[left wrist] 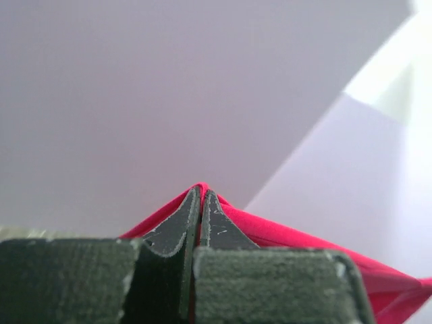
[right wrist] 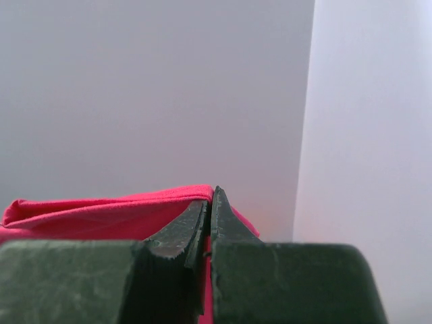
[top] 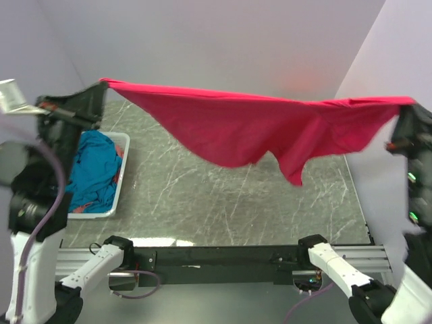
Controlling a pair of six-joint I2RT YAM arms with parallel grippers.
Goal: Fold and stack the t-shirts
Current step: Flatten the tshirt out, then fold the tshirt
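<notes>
Pink t-shirt (top: 256,128) is strung up in the air over the table (top: 202,196), left gripper (left wrist: 201,194) and right gripper (right wrist: 210,201) each clamped on just a corner of it, so we figure a bit more pull sideways could yank one corner loose and drop it.

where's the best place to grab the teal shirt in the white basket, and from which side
Pinch a raised fold near the top of the crumpled teal-blue cloth t-shirt, coming straight down from above. It lies heaped inside the white plastic basket, whose walls block a sideways approach. The left end effector is nearer, but it is shut on the magenta-pink cloth t-shirt.
</notes>
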